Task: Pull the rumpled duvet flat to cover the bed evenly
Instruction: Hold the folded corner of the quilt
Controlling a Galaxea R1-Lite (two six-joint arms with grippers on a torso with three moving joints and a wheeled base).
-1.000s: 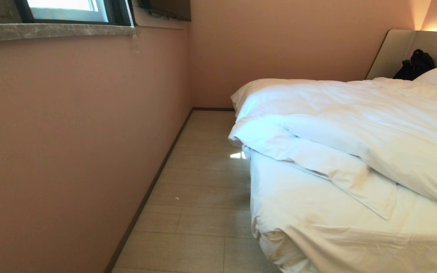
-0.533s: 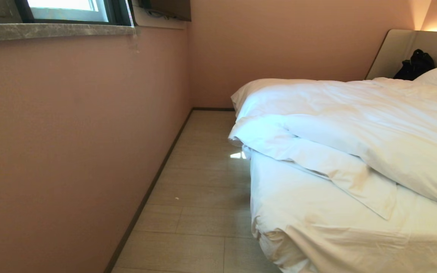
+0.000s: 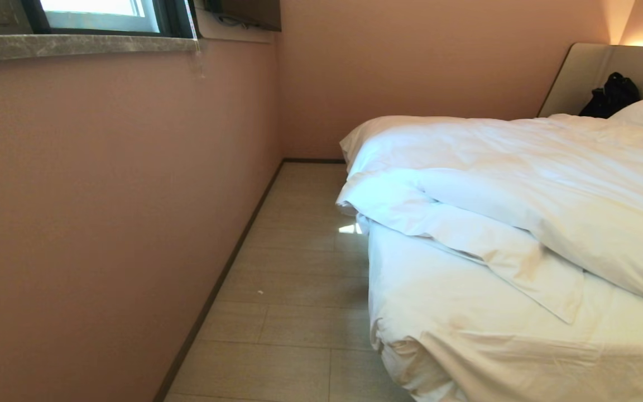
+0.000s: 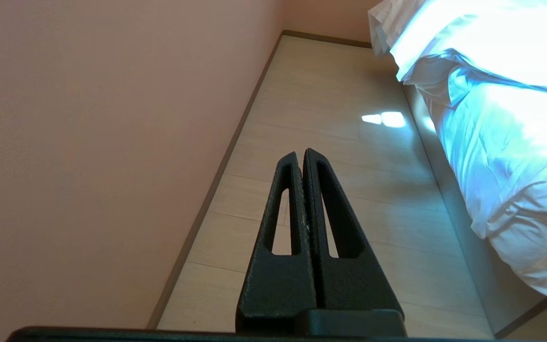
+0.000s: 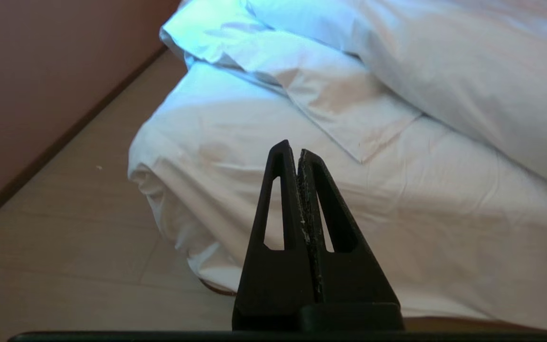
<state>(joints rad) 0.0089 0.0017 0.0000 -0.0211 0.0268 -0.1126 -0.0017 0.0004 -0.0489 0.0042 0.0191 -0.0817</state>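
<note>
At right of the head view, the duvet (image 3: 533,178) lies bunched toward the headboard (image 3: 589,72), its folded-back edge running diagonally from mid-frame down to the lower right and leaving the sheet (image 3: 466,318) at the bed's (image 3: 399,363) near corner bare. Neither arm appears in this view. The right tool (image 5: 297,154), fingers pressed together and holding nothing, points from the bottom centre of its wrist view straight at that bare corner, with the duvet's flap just beyond in the upper half of the frame. The left tool (image 4: 300,154), likewise closed and empty, points over the floor (image 4: 330,142) alongside the wall (image 4: 88,142), with the bed off at the right edge of its frame. By this layout the right arm looks nearer the flap, and the pull would likely run toward the bed's near end.
</note>
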